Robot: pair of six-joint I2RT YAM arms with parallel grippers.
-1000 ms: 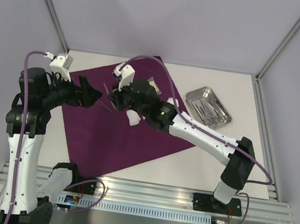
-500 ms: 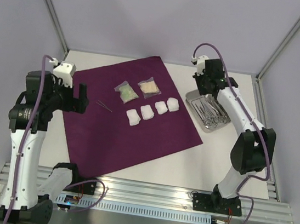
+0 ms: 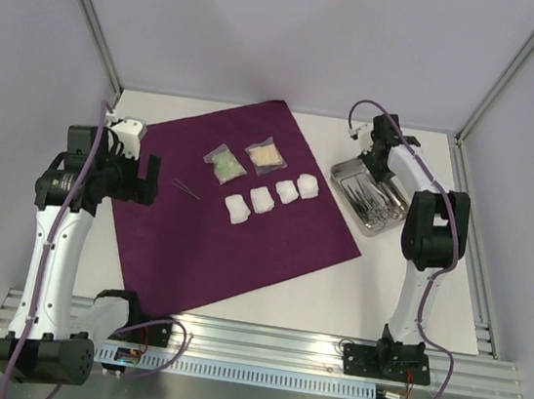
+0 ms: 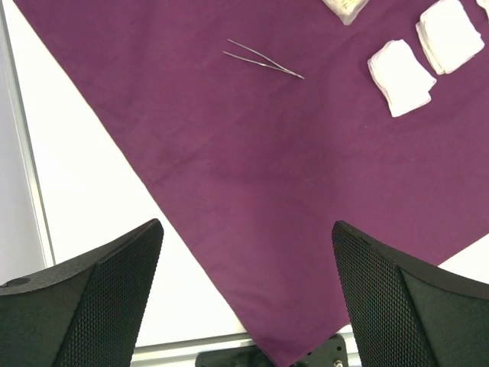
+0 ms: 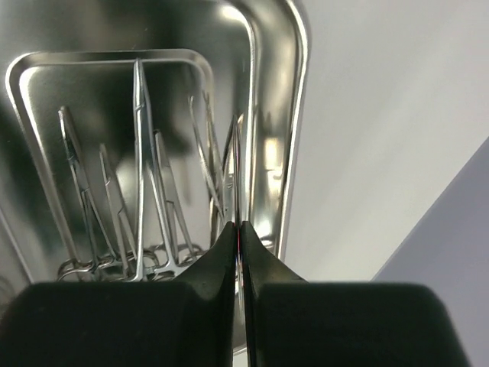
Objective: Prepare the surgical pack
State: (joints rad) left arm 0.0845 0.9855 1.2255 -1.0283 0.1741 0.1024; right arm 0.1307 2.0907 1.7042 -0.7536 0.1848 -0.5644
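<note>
My right pincer swung off cloth, now over tray, clamped on thin instrument poking ahead. Left pincer gaping, empty, tweezers well ahead. Second tool coming, I guess.

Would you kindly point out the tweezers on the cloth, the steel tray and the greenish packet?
tweezers [image 4: 267, 63]: left wrist view, near the middle of its thin arms.
steel tray [image 5: 275, 115]: right wrist view, on its right side wall.
greenish packet [image 3: 222, 163]: top external view, at its centre.
</note>
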